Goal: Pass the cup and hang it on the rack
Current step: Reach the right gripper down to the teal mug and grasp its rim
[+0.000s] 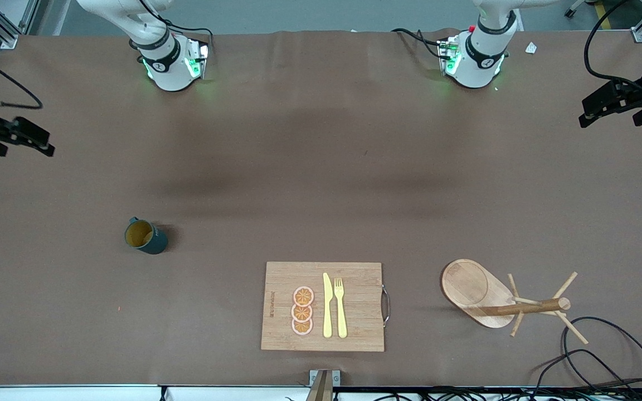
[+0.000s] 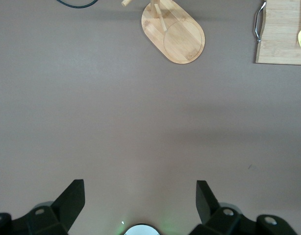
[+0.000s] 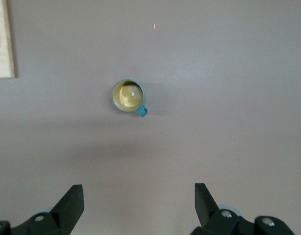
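Observation:
The cup (image 1: 145,236) is a dark teal mug with a tan inside. It stands upright on the brown table toward the right arm's end, and the right wrist view shows the cup (image 3: 128,96) from above with its small handle. The rack (image 1: 499,301), a light wooden mug tree on an oval base, stands toward the left arm's end; the left wrist view shows the rack's base (image 2: 175,34). My right gripper (image 1: 27,146) (image 3: 139,196) hangs open and empty over its end of the table, well away from the cup. My left gripper (image 1: 611,118) (image 2: 140,196) hangs open and empty over its own end, apart from the rack.
A bamboo cutting board (image 1: 324,306) (image 2: 283,34) with a metal handle lies between cup and rack, near the front edge. It carries orange slices (image 1: 302,311), a yellow knife (image 1: 327,305) and a fork (image 1: 341,306). Black cables (image 1: 605,356) loop beside the rack.

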Robot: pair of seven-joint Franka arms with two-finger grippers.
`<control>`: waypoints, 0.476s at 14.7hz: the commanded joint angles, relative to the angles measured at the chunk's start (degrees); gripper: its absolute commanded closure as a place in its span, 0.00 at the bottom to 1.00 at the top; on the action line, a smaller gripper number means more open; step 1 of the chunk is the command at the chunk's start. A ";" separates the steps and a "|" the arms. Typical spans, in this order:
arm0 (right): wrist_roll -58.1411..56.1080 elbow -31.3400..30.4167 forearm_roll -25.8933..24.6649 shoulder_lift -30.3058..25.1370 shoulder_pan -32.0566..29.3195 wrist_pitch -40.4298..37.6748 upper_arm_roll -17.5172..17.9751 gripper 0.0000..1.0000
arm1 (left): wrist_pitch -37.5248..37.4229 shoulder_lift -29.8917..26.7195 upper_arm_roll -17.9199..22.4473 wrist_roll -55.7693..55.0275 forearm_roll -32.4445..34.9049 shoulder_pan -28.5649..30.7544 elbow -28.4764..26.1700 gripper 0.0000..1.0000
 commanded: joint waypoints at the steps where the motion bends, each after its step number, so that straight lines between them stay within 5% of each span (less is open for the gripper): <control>1: 0.82 0.87 0.07 4.77 2.15 1.30 -0.15 0.00 | -0.30 -0.32 -0.51 0.43 1.07 0.12 0.34 0.00; 7: 1.52 0.97 1.65 17.16 6.28 14.29 -0.15 0.00 | -0.30 -0.32 -0.68 0.35 0.99 0.21 0.25 0.00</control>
